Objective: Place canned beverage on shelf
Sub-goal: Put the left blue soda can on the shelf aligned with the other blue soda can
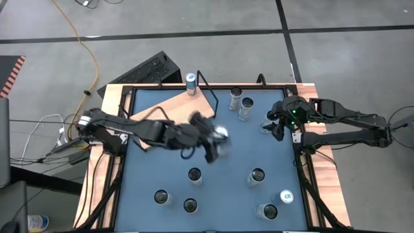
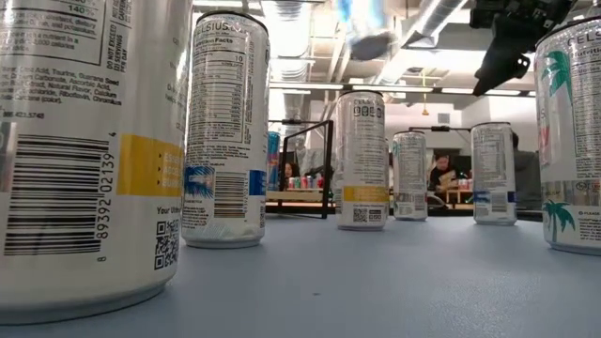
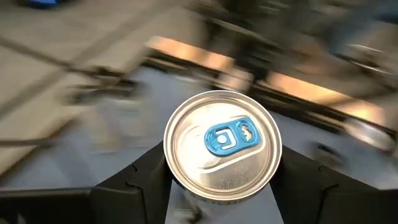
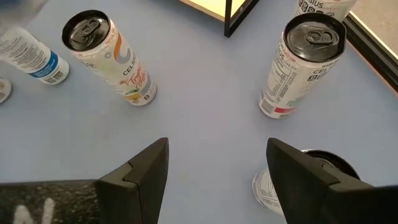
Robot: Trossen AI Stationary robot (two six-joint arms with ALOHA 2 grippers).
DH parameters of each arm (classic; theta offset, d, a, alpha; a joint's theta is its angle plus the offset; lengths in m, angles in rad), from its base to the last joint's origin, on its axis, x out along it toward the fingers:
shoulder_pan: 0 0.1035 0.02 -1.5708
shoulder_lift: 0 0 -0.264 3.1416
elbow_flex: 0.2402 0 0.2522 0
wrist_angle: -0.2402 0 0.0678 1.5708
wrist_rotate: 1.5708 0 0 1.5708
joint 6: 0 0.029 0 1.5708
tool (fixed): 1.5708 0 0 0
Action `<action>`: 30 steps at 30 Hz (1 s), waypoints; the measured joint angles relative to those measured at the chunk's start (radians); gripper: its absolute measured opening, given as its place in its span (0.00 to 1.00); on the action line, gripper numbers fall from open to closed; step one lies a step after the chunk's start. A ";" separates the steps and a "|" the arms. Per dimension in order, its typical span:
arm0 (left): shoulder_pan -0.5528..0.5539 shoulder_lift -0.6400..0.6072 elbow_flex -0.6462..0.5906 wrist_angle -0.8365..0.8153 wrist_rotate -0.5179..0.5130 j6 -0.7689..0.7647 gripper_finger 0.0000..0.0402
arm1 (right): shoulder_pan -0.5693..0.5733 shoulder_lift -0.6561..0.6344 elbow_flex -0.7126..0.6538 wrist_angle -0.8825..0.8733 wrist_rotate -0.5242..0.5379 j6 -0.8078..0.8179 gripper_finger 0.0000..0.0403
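Over mid-table, left gripper point(image 3: 217, 186) clamps a blue-tabbed can point(image 3: 222, 147) upright for carrying to the shelf point(image 1: 174, 107) — right gripper point(image 4: 217, 171), jaws wide and empty, waits at the right edge.

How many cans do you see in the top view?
11 cans: one on the shelf, one in the left end effector, three by the right end effector, six on the table's near half. Arms may hide more.

Glossy bright-metal can point(image 3: 222, 146) with blue tab; matt pale-wood shelf point(image 1: 178, 105); smooth matt blue worktop point(image 4: 205, 124); matt dark plastic fingers point(image 4: 146, 165).
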 joint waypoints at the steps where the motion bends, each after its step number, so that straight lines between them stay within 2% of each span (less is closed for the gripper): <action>1: 0.012 -0.019 0.000 -0.027 -0.061 -0.010 0.51 | 0.000 0.000 0.000 -0.001 0.000 -0.001 0.63; 4: 0.065 -0.068 0.002 -0.124 -0.220 -0.093 0.51 | -0.002 0.000 0.000 0.002 0.005 -0.001 0.63; 6: 0.110 -0.089 0.002 -0.256 -0.357 -0.201 0.51 | -0.002 0.000 0.000 0.004 0.027 0.000 0.63; 8: 0.155 -0.100 0.002 -0.393 -0.481 -0.374 0.51 | -0.002 0.000 0.000 0.004 0.048 0.000 0.63; 11: 0.210 -0.101 0.002 -0.551 -0.575 -0.656 0.51 | -0.002 0.001 0.000 0.008 0.076 0.019 0.63; 16: 0.258 -0.039 0.000 -0.601 -0.570 -0.816 0.51 | -0.002 0.011 0.000 0.018 0.093 0.033 0.63; 21: 0.260 0.044 0.000 -0.606 -0.587 -0.988 0.51 | -0.002 0.028 0.000 0.018 0.093 0.029 0.63; 26: 0.262 0.139 0.000 -0.634 -0.517 -1.161 0.51 | 0.000 0.047 0.000 0.020 0.094 0.028 0.63; 30: 0.275 0.187 0.000 -0.635 -0.490 -1.224 0.51 | 0.001 0.055 0.000 0.018 0.094 0.028 0.63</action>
